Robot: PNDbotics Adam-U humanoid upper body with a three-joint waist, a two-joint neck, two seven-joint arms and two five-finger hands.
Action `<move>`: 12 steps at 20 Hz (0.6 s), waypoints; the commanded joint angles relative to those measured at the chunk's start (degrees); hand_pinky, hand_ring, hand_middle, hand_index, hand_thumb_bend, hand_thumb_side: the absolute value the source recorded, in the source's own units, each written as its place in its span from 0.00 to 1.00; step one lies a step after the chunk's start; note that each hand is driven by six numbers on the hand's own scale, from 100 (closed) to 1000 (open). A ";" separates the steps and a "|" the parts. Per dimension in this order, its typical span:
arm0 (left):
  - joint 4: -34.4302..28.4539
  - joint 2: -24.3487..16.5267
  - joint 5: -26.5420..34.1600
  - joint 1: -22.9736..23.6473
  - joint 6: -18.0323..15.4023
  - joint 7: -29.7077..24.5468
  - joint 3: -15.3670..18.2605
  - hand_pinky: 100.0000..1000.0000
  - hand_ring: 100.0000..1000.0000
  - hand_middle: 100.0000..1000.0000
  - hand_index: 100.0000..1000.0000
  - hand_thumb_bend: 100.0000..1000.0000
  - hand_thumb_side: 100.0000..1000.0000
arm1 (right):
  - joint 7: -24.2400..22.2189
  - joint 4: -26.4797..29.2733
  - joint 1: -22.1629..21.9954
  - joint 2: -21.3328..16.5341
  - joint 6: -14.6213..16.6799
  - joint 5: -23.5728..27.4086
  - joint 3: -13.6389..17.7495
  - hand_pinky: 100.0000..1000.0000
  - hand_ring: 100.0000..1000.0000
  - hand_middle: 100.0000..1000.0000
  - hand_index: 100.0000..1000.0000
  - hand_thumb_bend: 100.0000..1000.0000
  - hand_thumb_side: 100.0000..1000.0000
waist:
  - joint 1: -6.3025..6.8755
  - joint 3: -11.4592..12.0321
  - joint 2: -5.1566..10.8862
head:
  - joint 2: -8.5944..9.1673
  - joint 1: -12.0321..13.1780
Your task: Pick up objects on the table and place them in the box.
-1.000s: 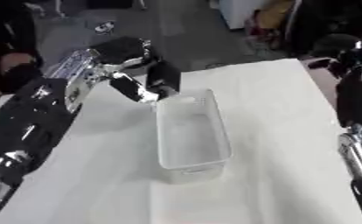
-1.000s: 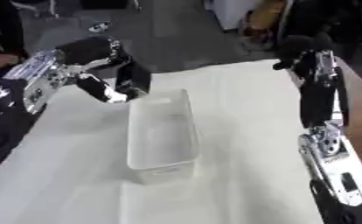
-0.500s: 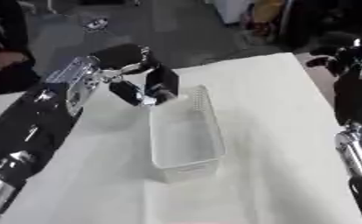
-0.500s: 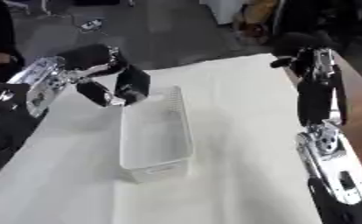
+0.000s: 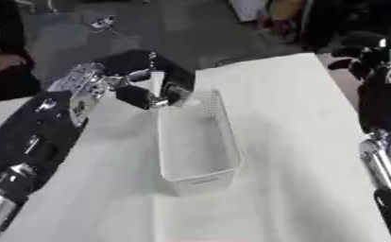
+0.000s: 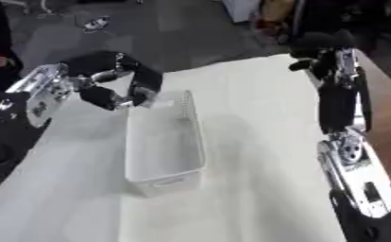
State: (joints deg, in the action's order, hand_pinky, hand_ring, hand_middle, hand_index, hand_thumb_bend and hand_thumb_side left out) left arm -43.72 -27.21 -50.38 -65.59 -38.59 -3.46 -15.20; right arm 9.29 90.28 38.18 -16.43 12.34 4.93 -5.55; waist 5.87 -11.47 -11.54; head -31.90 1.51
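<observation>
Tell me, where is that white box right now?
The white box sits mid-table on the white cloth, slightly left of centre, its far end just beneath the left hand.

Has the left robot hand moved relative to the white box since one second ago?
No, hardly. The left robot hand still hangs at the far left corner of the white box, just as before. The whole picture shifted, so the camera moved.

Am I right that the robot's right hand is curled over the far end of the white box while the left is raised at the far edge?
Not quite: the sides are swapped. The left eye view shows the left hand curled over the far end of the white box, while the right hand is raised at the table's far edge.
</observation>
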 commanded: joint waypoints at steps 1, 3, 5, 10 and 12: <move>-0.64 -1.30 0.48 -1.30 0.52 0.79 1.06 0.85 0.91 0.95 0.95 0.04 1.00 | -0.02 1.18 1.17 -0.27 -0.20 0.19 0.04 0.50 0.58 0.59 0.67 0.10 1.00 | -0.24 0.23 0.84 | 0.11 -0.60; -0.64 -1.41 0.58 -1.23 0.70 1.13 1.13 0.92 0.97 1.00 1.00 0.05 1.00 | 0.00 1.16 1.09 -0.26 -0.19 0.18 0.06 0.50 0.58 0.59 0.67 0.10 1.00 | -0.24 0.33 0.87 | 0.01 -0.67; -0.60 -1.46 0.50 -1.21 0.85 1.21 1.14 0.93 0.97 1.00 1.00 0.04 1.00 | 0.00 1.15 1.05 -0.25 -0.20 0.17 0.06 0.50 0.58 0.59 0.67 0.10 1.00 | -0.24 0.38 0.89 | -0.03 -0.69; -0.28 -1.61 -0.64 -1.22 1.09 -0.18 1.08 1.00 1.00 1.00 1.00 0.11 1.00 | 0.01 1.09 0.95 -0.25 -0.21 0.19 0.06 0.50 0.58 0.59 0.67 0.10 1.00 | -0.27 0.53 1.01 | -0.21 -0.79; -0.22 -1.67 -1.35 -1.29 1.05 -1.20 1.10 1.00 1.00 1.00 1.00 0.21 1.00 | 0.03 1.09 0.95 -0.24 -0.21 0.21 0.06 0.50 0.58 0.59 0.67 0.10 1.00 | -0.28 0.57 1.04 | -0.26 -0.88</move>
State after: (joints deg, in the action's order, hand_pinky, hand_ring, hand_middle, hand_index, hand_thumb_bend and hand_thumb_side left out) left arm -43.54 -27.22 -51.45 -65.59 -37.52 -4.14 -14.61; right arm 9.30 90.28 38.17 -16.43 12.33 4.94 -5.55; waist 5.88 -11.03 -11.54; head -32.18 1.42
